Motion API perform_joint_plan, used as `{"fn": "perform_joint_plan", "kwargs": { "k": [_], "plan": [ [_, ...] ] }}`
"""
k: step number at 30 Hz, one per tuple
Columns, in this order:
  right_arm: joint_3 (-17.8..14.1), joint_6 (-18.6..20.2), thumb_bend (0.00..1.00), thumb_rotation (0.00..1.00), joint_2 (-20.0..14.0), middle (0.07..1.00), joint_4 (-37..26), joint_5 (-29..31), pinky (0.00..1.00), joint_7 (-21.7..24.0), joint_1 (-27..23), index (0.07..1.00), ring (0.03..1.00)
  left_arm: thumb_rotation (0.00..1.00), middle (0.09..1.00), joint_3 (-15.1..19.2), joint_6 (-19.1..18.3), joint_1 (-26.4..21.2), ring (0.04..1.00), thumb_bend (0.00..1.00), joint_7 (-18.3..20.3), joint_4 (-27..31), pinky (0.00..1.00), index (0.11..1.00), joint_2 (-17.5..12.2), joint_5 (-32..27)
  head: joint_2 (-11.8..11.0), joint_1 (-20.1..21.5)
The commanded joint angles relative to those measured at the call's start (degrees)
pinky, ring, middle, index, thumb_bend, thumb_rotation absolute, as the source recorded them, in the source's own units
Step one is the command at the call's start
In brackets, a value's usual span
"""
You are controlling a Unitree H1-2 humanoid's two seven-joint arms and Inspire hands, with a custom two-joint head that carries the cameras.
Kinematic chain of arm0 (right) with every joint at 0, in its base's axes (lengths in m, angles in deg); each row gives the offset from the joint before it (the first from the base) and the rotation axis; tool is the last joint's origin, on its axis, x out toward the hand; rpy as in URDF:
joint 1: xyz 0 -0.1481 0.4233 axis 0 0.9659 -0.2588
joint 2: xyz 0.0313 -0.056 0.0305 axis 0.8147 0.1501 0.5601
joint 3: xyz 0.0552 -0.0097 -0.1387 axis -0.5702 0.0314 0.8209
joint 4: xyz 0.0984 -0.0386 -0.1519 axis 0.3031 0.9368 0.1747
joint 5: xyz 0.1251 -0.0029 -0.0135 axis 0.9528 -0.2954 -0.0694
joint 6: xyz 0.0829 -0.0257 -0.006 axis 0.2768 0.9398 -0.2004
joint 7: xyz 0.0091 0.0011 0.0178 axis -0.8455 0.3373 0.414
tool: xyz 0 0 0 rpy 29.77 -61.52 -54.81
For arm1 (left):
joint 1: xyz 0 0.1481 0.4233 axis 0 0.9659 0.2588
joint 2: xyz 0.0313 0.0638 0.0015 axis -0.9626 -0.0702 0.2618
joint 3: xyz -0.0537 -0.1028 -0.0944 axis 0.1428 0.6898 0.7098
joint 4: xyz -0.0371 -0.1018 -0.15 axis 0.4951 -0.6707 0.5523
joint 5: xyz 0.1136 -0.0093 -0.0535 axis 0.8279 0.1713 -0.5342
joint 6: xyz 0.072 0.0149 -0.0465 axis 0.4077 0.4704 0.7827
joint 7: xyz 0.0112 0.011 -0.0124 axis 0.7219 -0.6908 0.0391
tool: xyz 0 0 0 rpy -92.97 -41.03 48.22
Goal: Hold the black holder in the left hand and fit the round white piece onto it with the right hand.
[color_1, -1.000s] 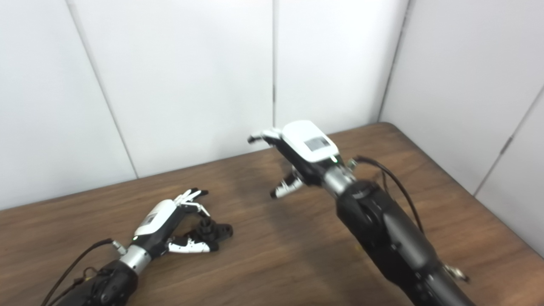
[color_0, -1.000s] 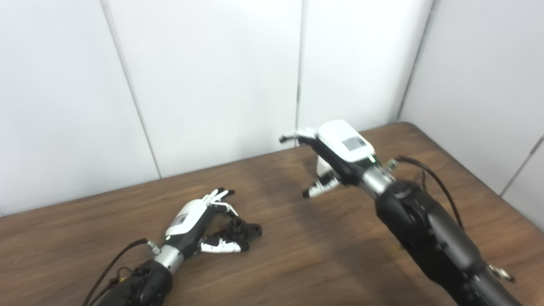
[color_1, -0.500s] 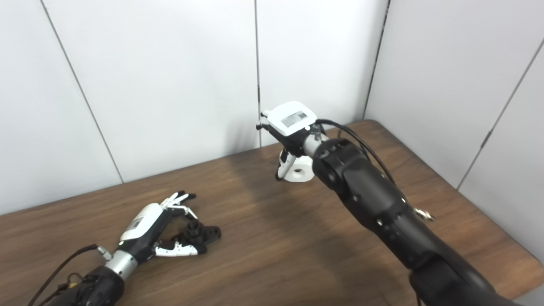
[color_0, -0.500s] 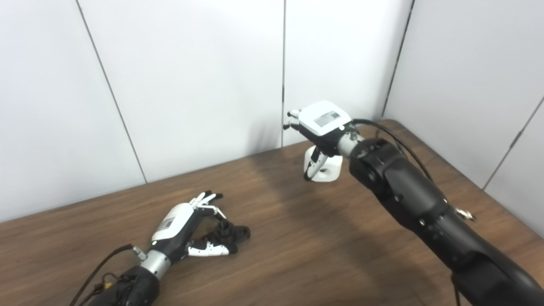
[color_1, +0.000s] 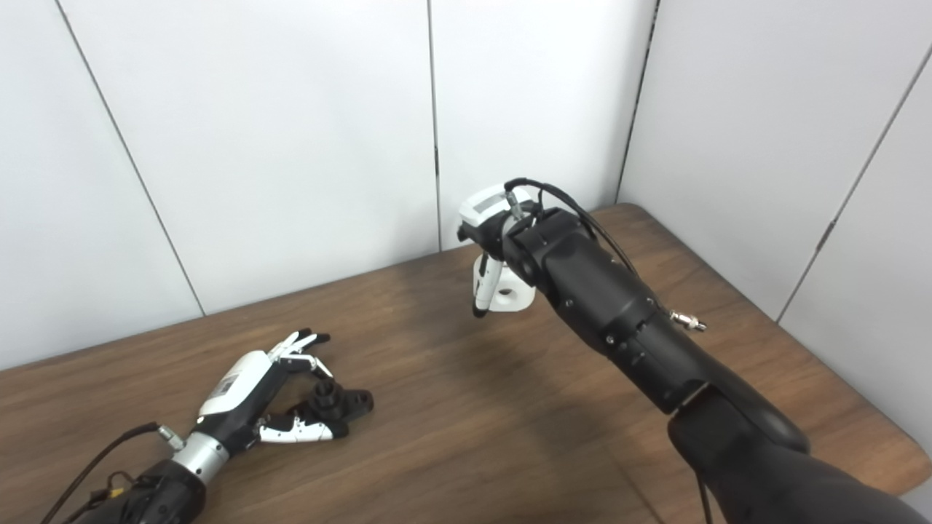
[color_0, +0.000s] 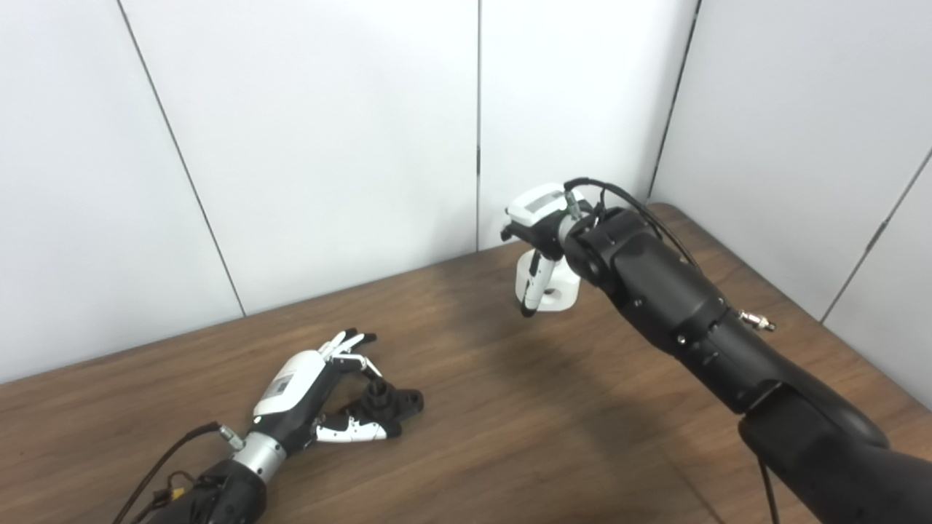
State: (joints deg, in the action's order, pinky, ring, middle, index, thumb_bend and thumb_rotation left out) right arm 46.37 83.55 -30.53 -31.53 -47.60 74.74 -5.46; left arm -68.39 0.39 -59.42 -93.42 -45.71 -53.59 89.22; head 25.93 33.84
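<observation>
The black holder [color_0: 397, 402] lies on the brown table [color_0: 510, 422] at the near left. My left hand [color_0: 306, 382] rests beside it, open, with the holder between its spread fingers and its thumb. The round white piece [color_0: 562, 290] stands on the table at the far side, close to the wall. My right hand [color_0: 537, 231] hovers just above it, open. Its thumb hangs down across the piece's left face; its fingers on the far side are mostly hidden. I cannot tell whether they touch the piece.
White wall panels [color_0: 328, 145] close off the table at the back and on the right. The table's rounded far right corner [color_0: 666, 209] lies farther back and to the right of the white piece. My right forearm [color_0: 677, 313] stretches across the right half of the table.
The camera has shifted. My right hand has reached farther away and come down over the white piece, its thumb now pointing down. The left hand stays by the holder.
</observation>
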Motion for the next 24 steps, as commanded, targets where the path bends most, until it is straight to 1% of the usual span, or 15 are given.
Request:
{"fn": "perform_joint_plan", "kwargs": {
  "k": [1, 8, 13, 17, 22, 24],
  "plan": [
    [-1.12, 1.96, 1.00, 0.44, -1.79, 1.000, -0.50, -1.39, 0.97, -0.68, -3.63, 0.878, 1.000, 0.06, 0.931, -4.10, -0.76, 7.36, 1.000, 0.52, 7.40, -4.10, 1.00, 0.483, -1.50, 4.62, 0.04, 0.01],
    [-1.22, 2.57, 1.00, 0.45, -2.97, 1.000, 1.05, -1.88, 0.96, -1.74, -3.70, 0.883, 1.000, 0.06, 0.926, -4.03, -0.76, 7.56, 1.000, 0.52, 7.52, -3.67, 1.00, 0.482, -1.55, 4.54, 0.28, 0.00],
    [-1.75, 3.26, 0.99, 0.43, -3.99, 1.000, 1.82, -1.91, 0.99, -2.19, -3.46, 0.880, 1.000, 0.06, 0.927, -4.14, -0.76, 7.56, 1.000, 0.52, 7.64, -3.71, 1.00, 0.483, -1.51, 4.50, 0.18, 0.00],
    [-1.99, 3.20, 0.98, 0.43, -5.47, 1.000, 2.74, -1.95, 0.99, -2.43, -3.32, 0.880, 1.000, 0.06, 0.919, -4.71, -0.76, 7.66, 1.000, 0.52, 7.04, -4.05, 1.00, 0.482, -1.48, 5.34, 0.35, -0.11],
    [-1.27, 3.02, 0.97, 0.43, -7.43, 1.000, 4.46, -3.69, 0.99, -1.91, -3.47, 0.879, 1.000, 0.06, 0.922, -4.64, -0.75, 7.71, 1.000, 0.52, 7.05, -4.38, 1.00, 0.483, -1.43, 5.68, 0.31, -0.20],
    [-1.73, 3.58, 0.97, 0.44, -8.05, 1.000, 5.42, -3.68, 0.99, -1.56, -3.35, 0.885, 1.000, 0.06, 0.920, -4.60, -0.76, 7.80, 1.000, 0.52, 6.98, -4.06, 1.00, 0.483, -1.59, 5.49, 0.35, -0.19]
  ]
}}
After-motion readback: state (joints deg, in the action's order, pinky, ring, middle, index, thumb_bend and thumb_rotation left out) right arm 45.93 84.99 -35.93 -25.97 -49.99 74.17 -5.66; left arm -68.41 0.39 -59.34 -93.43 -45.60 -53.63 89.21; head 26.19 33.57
